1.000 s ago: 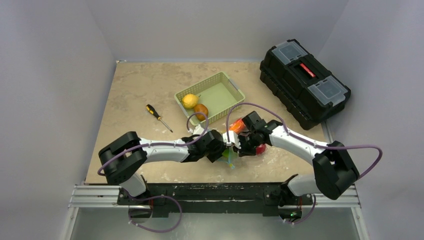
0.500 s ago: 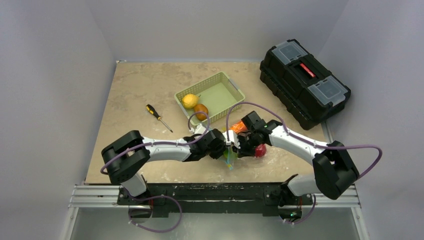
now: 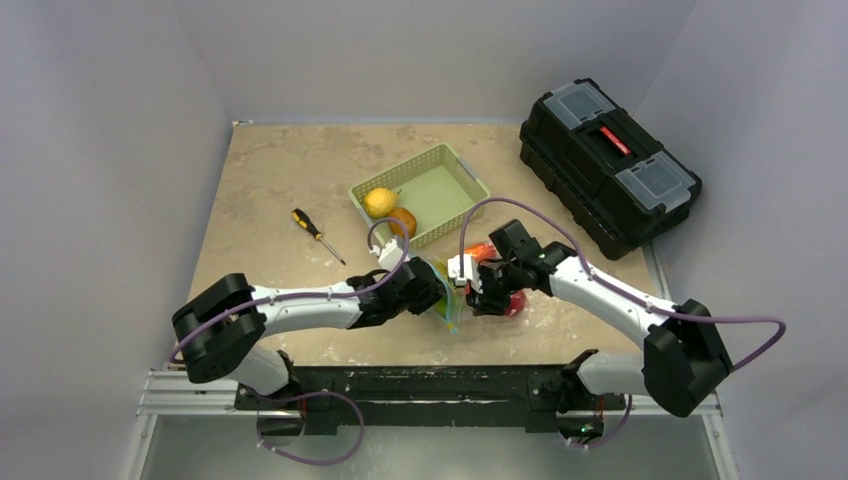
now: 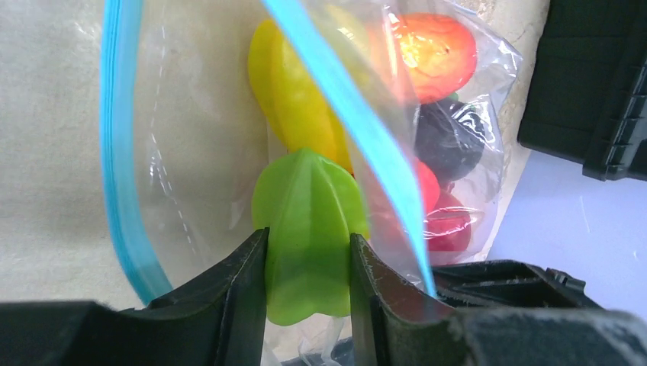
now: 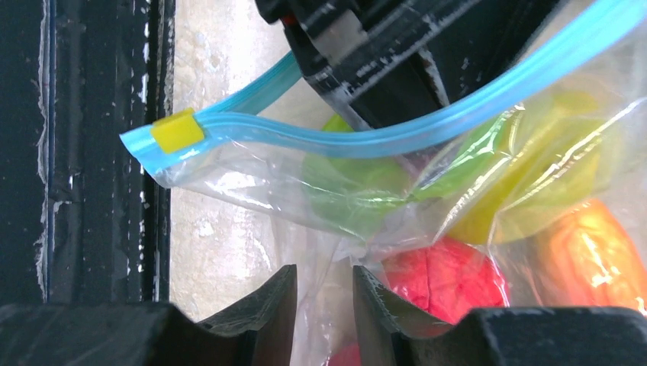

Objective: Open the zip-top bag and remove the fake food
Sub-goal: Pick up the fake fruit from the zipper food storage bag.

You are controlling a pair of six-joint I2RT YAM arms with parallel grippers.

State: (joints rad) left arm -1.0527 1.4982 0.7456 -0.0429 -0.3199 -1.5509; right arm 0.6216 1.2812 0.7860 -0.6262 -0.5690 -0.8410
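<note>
The zip-top bag [image 3: 449, 305] lies near the table's front between both grippers, its light-blue zipper [image 4: 118, 152] apart. My left gripper [image 4: 308, 263] reaches into the mouth and is shut on a green star-shaped fruit [image 4: 309, 229]. Behind it in the bag are a yellow fruit [image 4: 294, 99], an orange one [image 4: 435, 53], a dark one [image 4: 454, 141] and a red one [image 4: 442, 221]. My right gripper [image 5: 324, 297] is opening at a fold of the bag's plastic [image 5: 252, 183] below the zipper, beside a red fruit [image 5: 446, 278]. The zipper's yellow slider [image 5: 177, 130] sits at its end.
A green basket [image 3: 470, 178] behind the bag holds a lemon [image 3: 379, 201] and an orange fruit [image 3: 402, 221]. A yellow-and-black screwdriver [image 3: 317, 235] lies to the left. A black toolbox [image 3: 608, 165] stands at the back right. The black frame rail [image 5: 91, 152] runs along the table's near edge.
My left arm has drawn back to the left a little with its gripper still in the bag mouth. My right gripper has risen slightly, and the bag mouth has spread.
</note>
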